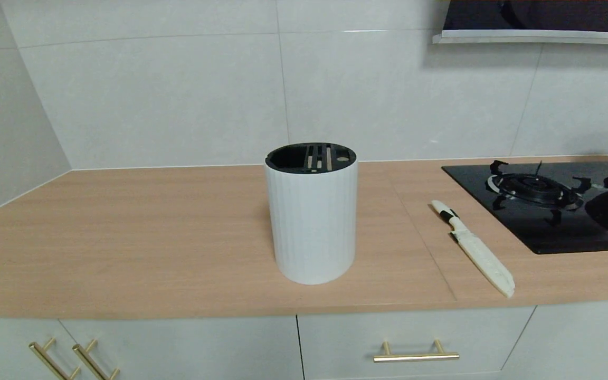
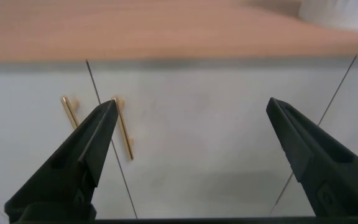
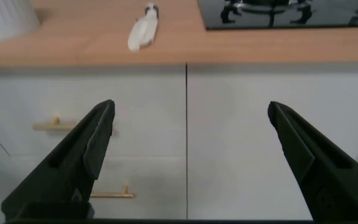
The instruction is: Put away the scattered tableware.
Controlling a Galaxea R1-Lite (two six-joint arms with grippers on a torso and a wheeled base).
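Room: a kitchen with a pale tiled wall [image 1: 177,95] behind a wooden countertop [image 1: 124,237].
Holder: a white ribbed knife holder [image 1: 312,221] with a black slotted top stood upright near the counter's middle.
Knife: a white knife [image 1: 473,248] with a black band lay flat on the counter, between the knife holder and the gas hob [image 1: 541,200], its blade toward the front edge.
Left gripper: the left gripper [image 2: 191,106] hung below counter level with fingers spread wide, grasping nothing, facing cabinet doors [image 2: 216,143] with brass handles [image 2: 123,127].
Right gripper: the right gripper [image 3: 190,107] was likewise spread and empty, before the cabinet fronts, below the knife.
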